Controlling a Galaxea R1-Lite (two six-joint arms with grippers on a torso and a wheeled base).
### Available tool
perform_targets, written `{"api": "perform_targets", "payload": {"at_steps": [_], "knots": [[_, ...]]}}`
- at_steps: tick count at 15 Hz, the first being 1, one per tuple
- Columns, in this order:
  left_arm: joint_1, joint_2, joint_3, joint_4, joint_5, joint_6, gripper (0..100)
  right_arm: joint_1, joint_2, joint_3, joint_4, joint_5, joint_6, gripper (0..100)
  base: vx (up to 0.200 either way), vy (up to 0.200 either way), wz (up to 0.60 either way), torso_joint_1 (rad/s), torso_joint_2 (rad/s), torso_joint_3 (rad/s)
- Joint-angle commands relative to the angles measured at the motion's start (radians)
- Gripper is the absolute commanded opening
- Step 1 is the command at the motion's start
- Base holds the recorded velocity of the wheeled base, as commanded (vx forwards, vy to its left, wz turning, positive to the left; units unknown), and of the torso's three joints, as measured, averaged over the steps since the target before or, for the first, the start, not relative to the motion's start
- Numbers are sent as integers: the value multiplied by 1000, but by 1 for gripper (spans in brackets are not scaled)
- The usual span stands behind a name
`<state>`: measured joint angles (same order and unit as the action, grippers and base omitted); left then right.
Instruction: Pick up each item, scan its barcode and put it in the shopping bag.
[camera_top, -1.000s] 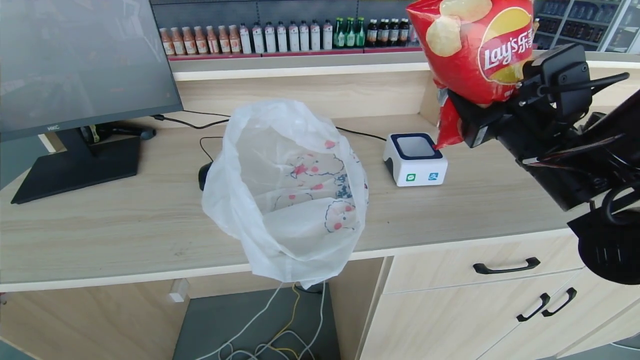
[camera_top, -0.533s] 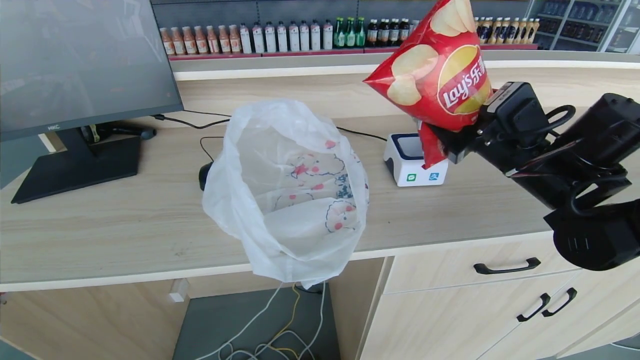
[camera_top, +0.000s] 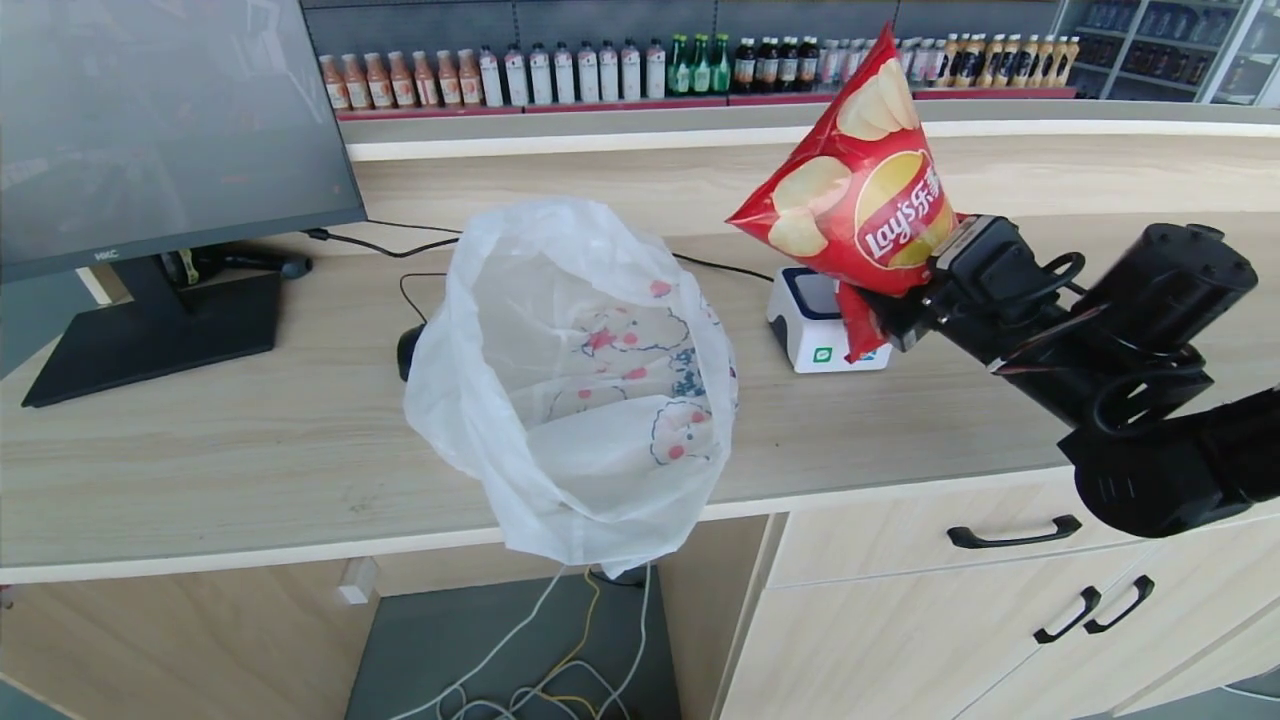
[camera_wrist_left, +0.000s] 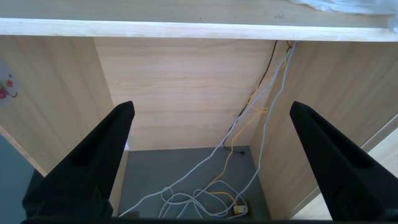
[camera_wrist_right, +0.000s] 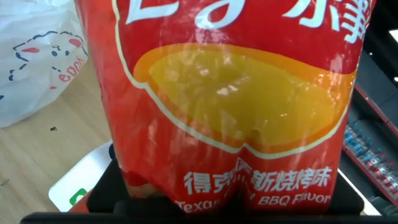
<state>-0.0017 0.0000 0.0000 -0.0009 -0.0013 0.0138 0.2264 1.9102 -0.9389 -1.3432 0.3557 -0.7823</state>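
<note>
The right end effector (camera_top: 882, 312) is clenched on the bottom edge of the chip bag (camera_top: 862, 210), which rises tilted above its fingertips, the printed front turned towards the head camera. Directly below those fingertips sits the white scanner (camera_top: 812, 345) on the tabletop (camera_top: 250, 420), its window partly hidden by the packet's lower corner. The step in hand looks like the scan. I cannot see the barcode, so presumably it is on the hidden back panel. To do this well, that panel should be turned squarely towards the window underneath the end effector, with the foil pulled taut and the wrist steady and close until the code reads. Crinkles or a steep tilt could spoil the read. The shopping bag (camera_top: 570, 380) stands open well to the left of the end effector, ready to receive the packet. The left end effector (camera_wrist_left: 208, 162) hangs released, fingers spread wide, below the tabletop edge with loose cables beyond it.
</note>
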Motion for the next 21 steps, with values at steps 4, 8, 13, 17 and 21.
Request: {"api": "perform_targets", "payload": {"at_steps": [4, 8, 13, 17, 21], "knots": [[0, 0, 0, -1, 0, 0, 100, -19, 93, -80, 1, 5, 5, 0, 0, 0, 0, 0, 0, 0], [0, 0, 0, -1, 0, 0, 100, -19, 109, -92, 4, 5, 6, 0, 0, 0, 0, 0, 0, 0], [0, 0, 0, -1, 0, 0, 100, -22, 122, -95, 6, 3, 17, 0, 0, 0, 0, 0, 0, 0], [0, 0, 0, -1, 0, 0, 100, -35, 124, -97, 4, 3, 25, 0, 0, 0, 0, 0, 0, 0], [0, 0, 0, -1, 0, 0, 100, -33, 124, -92, 2, 5, 25, 0, 0, 0, 0, 0, 0, 0]]}}
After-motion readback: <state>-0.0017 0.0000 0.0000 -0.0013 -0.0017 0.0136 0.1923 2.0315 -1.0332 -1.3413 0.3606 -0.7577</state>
